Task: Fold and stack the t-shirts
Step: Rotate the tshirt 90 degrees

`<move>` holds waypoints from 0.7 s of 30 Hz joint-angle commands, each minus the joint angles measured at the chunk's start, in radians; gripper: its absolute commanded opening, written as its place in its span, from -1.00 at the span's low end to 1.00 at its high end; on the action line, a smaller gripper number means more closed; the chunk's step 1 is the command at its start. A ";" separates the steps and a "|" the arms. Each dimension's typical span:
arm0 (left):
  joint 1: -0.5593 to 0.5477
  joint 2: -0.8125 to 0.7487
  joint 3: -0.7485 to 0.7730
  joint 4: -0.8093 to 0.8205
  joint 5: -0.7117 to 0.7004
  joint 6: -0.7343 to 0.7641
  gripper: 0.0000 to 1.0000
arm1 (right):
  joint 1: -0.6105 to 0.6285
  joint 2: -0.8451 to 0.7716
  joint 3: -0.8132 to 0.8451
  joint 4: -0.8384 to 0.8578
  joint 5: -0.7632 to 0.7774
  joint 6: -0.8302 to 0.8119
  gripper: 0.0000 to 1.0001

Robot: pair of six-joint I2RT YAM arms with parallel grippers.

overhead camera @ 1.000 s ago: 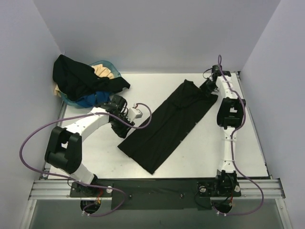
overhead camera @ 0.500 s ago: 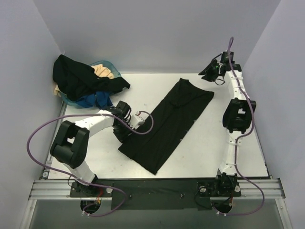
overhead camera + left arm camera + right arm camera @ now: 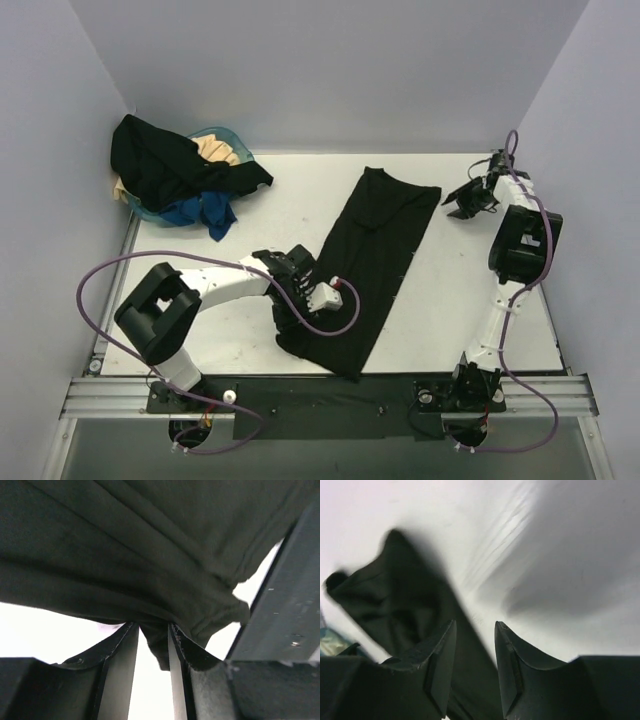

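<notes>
A black t-shirt (image 3: 385, 232), folded into a long strip, lies slantwise across the middle of the table. My left gripper (image 3: 288, 322) is at its near left corner, part open over the black cloth, which shows beyond the parted fingertips in the left wrist view (image 3: 155, 630). My right gripper (image 3: 460, 206) is open and empty, off the far right corner of the shirt. In the right wrist view (image 3: 475, 626) the shirt (image 3: 395, 605) lies beyond the jaws to the left. More t-shirts, black (image 3: 165, 162), cream (image 3: 216, 150) and blue (image 3: 196, 210), are heaped at the far left.
A teal basket (image 3: 224, 133) under the heap stands in the far left corner. White walls close in the table on the left, back and right. A black rail (image 3: 330, 392) runs along the near edge, and purple cables loop from both arms.
My left gripper has dragged the near end of the black shirt towards the near edge and to the right. My right gripper let go of the far corner and moved off to the right.
</notes>
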 commanded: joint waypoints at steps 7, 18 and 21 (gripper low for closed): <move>-0.003 -0.053 0.066 -0.166 0.079 0.023 -0.14 | 0.044 0.242 0.241 -0.009 -0.118 0.124 -0.35; 0.211 -0.222 0.047 -0.249 -0.105 0.055 -0.13 | 0.107 0.413 0.469 0.252 -0.111 0.425 -1.00; 0.208 -0.315 0.011 -0.245 -0.052 0.145 -0.11 | 0.121 0.457 0.574 0.279 -0.089 0.440 -1.00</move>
